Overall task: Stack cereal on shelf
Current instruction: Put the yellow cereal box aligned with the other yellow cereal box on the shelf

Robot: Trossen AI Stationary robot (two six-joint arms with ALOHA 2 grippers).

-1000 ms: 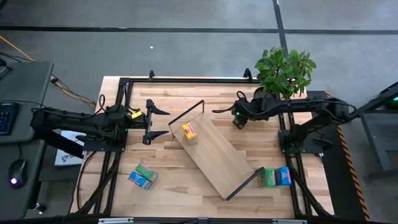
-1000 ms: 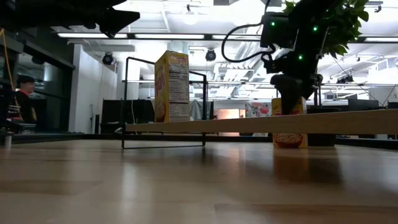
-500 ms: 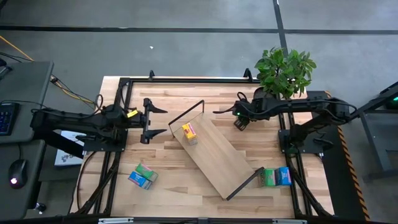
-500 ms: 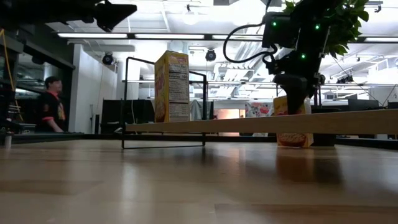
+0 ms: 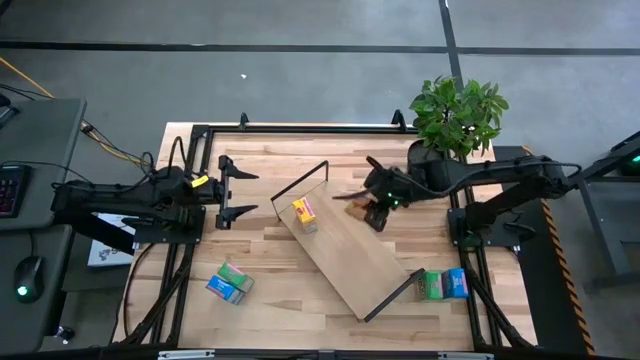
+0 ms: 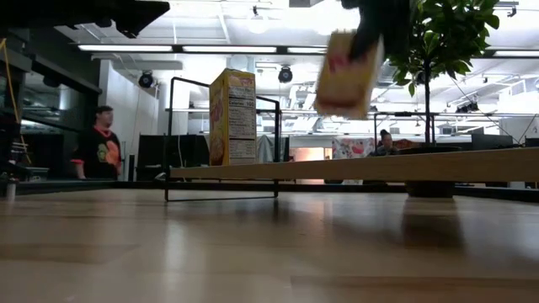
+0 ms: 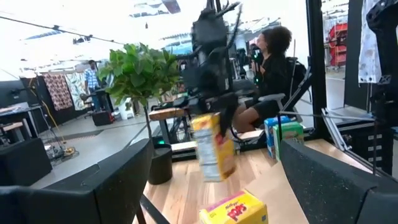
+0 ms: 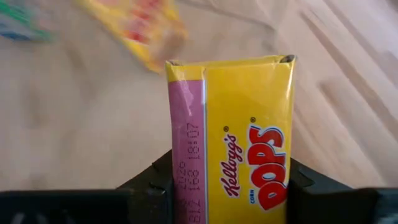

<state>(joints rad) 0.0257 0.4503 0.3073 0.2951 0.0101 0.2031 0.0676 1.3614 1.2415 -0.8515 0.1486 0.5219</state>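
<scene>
Overhead, right tool [image 5: 372, 207] hides yellow box [image 8: 239, 143], wrist shows grip

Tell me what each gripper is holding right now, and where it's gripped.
The right gripper clamps a yellow Corn Pops box by its two broad faces, lifted off the table. The left gripper holds nothing.

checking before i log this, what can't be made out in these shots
- Held yellow box: lower part cut off by the right wrist picture's bottom edge, where the right gripper is shut on it; motion-blurred in the low view.
- Left gripper: partly outside the low view's frame.
- Green and blue boxes and: print too small from above.
- Shelf: its far end cut off by the low view's right edge.
</scene>
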